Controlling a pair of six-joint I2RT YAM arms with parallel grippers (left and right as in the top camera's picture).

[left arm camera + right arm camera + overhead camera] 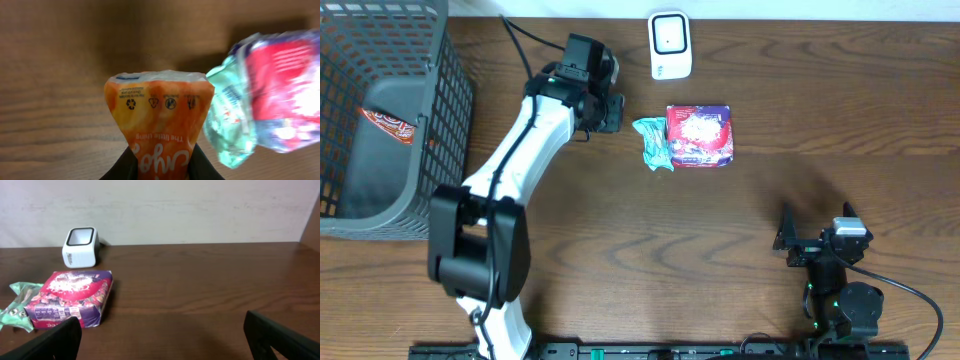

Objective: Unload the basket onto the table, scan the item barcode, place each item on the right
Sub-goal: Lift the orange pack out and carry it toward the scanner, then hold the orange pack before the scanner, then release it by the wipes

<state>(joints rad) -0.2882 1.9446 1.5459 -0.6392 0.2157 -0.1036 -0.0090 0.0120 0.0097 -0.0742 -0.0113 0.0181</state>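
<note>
Orange pouch (pixel 160 115) is pinched by its lower end in the left gripper (pixel 162 170), jaws clenched on it. It sits just left of the teal packet (pixel 230 125), near the scanner (pixel 670 45) but not at it. No barcode shows on the visible face, only recycling marks.

Risks:
- Wrong face gets presented, so no read.
- The floppy film sags or slips out of the narrow pinch.
- The swing clips the teal packet or the box (pixel 700 135).

Right gripper (pixel 165 340) is released and idle, well apart.
</note>
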